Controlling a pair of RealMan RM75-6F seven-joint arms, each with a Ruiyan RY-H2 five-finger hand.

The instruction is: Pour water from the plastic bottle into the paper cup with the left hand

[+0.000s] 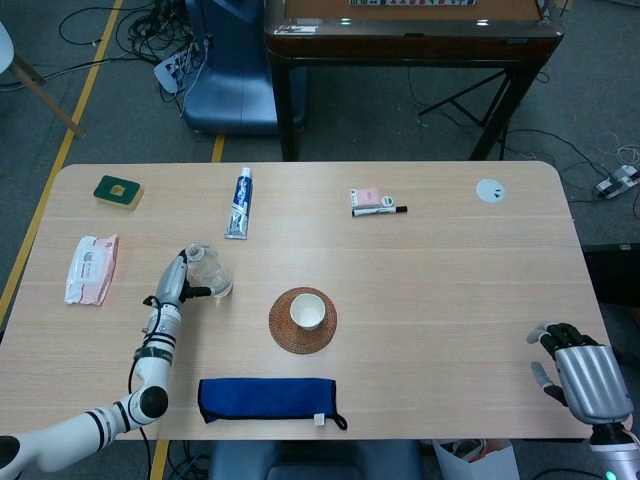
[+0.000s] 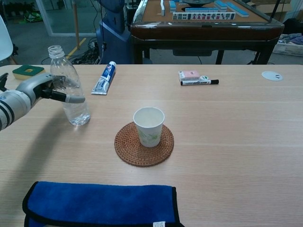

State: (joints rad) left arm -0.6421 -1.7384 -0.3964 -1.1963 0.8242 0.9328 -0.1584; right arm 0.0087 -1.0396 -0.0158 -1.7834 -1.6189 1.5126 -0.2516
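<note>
Left hand [image 2: 45, 91]: wrapping around the middle of the bottle [image 2: 69, 90], one finger [image 2: 75, 100] reaching across its front, the others closing in from the far side.
Bottle: standing upright on the table [image 2: 227, 142] inside that grasp, cap off, a little water sitting in the bottom.
Cup [image 2: 149, 126]: waiting to the right of the left hand and a bit nearer the robot, upright and open on a round woven coaster [image 2: 128, 149], well apart from the bottle.
Right hand [image 1: 583, 376]: hanging off the table's near right corner, fingers partly curled with nothing in them; how far they are closing, I cannot tell.
Blue cloth [image 2: 102, 204]: lying folded along the near edge, closer to the robot than the left hand.
Toothpaste tube [image 2: 105, 78]: lying just beyond the bottle, further from the robot.
Wipes pack [image 1: 91, 268]: sitting to the left of the left hand.
</note>
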